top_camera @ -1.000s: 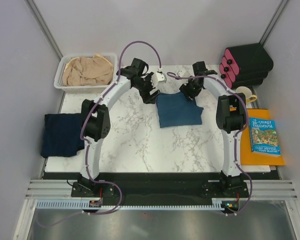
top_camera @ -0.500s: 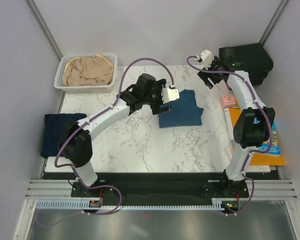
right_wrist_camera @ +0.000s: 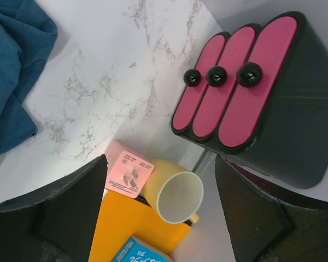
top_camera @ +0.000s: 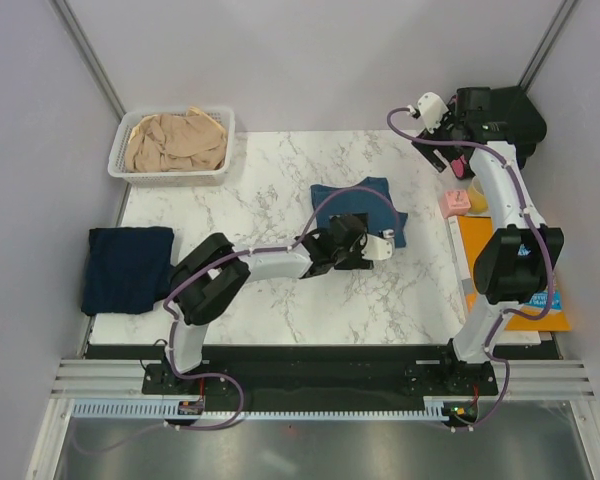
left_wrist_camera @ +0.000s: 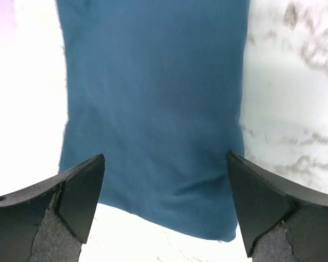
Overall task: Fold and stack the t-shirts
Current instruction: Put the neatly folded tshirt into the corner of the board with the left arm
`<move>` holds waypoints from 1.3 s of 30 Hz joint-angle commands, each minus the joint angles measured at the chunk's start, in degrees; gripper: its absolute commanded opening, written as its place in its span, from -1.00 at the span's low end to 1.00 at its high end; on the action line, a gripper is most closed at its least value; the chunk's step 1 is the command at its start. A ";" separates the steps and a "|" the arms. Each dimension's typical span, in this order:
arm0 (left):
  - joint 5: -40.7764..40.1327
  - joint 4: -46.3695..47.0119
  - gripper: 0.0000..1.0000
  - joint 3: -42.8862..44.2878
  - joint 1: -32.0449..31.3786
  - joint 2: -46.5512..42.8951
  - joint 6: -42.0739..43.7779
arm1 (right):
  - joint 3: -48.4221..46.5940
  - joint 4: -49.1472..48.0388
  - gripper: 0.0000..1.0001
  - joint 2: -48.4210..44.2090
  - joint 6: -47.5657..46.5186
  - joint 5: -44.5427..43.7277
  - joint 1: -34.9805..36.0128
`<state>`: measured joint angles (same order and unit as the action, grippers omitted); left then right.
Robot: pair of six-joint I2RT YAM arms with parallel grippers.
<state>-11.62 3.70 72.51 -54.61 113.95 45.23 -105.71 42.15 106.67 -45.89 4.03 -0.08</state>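
The teal-blue t-shirt (top_camera: 355,205) lies folded in the middle of the table; it fills the left wrist view (left_wrist_camera: 153,98), and a corner shows in the right wrist view (right_wrist_camera: 11,71). My left gripper (top_camera: 364,241) is open and empty, low at the shirt's near edge, one finger (left_wrist_camera: 71,202) at each side of the hem. My right gripper (top_camera: 451,158) is open and empty, raised at the back right in front of the black box's pink drawers. The navy t-shirt (top_camera: 128,268) lies folded at the table's left edge. The beige t-shirt (top_camera: 175,142) sits bunched in the white basket (top_camera: 118,160).
A black box with pink drawer fronts (top_camera: 495,125) stands at the back right. Beside it are the mug, a pink card box (top_camera: 453,203), an orange folder (top_camera: 510,290) and a blue book (top_camera: 528,275).
My left arm swung from the teal shirt's far edge round to its near edge and lowered. My right arm left the shirt and moved back right to in front of the drawers.
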 commanded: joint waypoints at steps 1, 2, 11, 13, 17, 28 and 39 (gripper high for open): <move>-6.48 3.50 0.99 2.99 -3.57 1.27 -2.43 | -3.10 0.12 0.74 -4.10 -1.22 0.97 -1.68; -7.10 3.24 0.99 3.07 -4.44 1.19 -2.69 | -3.10 0.04 0.74 -4.19 -1.05 1.24 -1.77; -9.38 -2.48 0.99 3.87 -6.30 1.27 -7.09 | -2.57 -0.23 0.74 -4.63 1.41 4.49 -1.86; -12.28 1.98 0.99 3.34 -5.78 1.80 -5.69 | -2.40 -0.23 0.74 -4.54 1.85 4.67 -1.77; -15.27 6.65 0.98 4.74 -2.88 -0.22 -2.70 | -0.82 -0.40 0.72 -5.07 1.94 5.28 -1.77; -13.88 21.60 0.98 9.92 9.43 6.36 14.17 | -0.81 -1.46 0.72 -4.81 3.79 5.72 -1.77; -11.06 29.32 0.96 10.64 12.42 22.80 20.67 | -1.34 -1.46 0.71 -5.51 5.46 4.85 -1.86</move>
<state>-24.32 26.26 84.90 -41.36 133.16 61.01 -106.26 42.13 104.29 -41.95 8.69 -1.98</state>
